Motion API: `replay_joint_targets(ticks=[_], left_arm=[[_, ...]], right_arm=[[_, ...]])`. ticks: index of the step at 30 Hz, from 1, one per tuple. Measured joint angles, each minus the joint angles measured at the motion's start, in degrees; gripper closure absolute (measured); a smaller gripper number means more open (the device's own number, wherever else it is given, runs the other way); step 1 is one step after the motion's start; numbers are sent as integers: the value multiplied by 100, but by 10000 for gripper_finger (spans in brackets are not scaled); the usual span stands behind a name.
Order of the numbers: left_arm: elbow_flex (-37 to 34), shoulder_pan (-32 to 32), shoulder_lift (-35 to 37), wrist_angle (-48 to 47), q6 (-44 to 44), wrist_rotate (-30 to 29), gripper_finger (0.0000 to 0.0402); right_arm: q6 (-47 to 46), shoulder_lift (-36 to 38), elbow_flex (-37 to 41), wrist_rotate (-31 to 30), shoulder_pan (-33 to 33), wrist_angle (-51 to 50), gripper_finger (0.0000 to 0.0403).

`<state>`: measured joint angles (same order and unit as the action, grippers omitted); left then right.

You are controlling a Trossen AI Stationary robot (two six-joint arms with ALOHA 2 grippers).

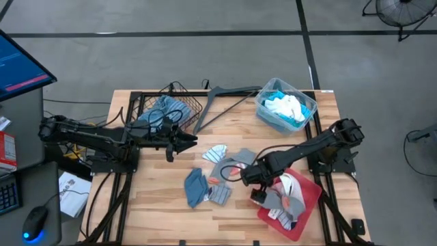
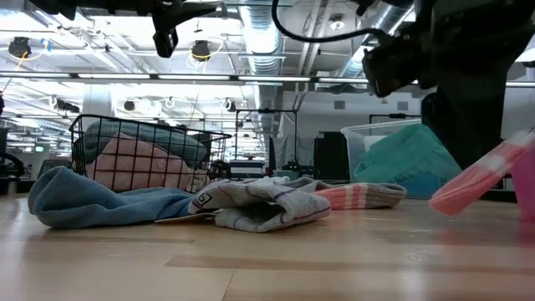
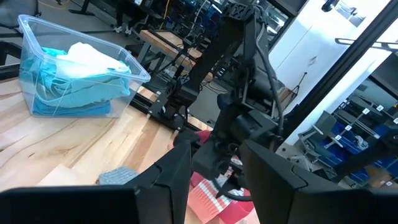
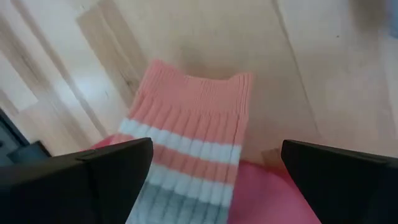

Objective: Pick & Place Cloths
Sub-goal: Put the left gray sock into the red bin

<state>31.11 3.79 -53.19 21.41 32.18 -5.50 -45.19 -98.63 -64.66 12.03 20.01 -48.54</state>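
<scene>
Pick step: right gripper (image 1: 259, 196) wide open, empty, hovering over striped sock (image 4: 186, 155) draped on red tray (image 1: 311, 198) edge. Next: drop, pinch sock. Left gripper (image 1: 188, 142) part-open, empty, beside basket (image 1: 194, 104).

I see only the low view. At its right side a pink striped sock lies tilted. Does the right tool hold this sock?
Observer: No. The right wrist view shows the right tool open, with the sock lying below, between the fingers.
Operator: On what does the sock lie?
Observer: Most of it is on the red tray. Its cuff end is on the bare table.
Operator: And where is the left tool?
Observer: From above, the left tool hovers beside the wire basket, far from the tray. It is open and holds nothing.
</scene>
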Motion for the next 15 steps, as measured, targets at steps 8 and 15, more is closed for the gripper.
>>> replay_joint_targets(ticks=[8,15], left_arm=[[0,0,-2,0,0,2,275],[0,0,0,-1,0,4,275]], right_arm=[[168,1,337,337,11,503,126],[307,2,386,488,-30,761,309]])
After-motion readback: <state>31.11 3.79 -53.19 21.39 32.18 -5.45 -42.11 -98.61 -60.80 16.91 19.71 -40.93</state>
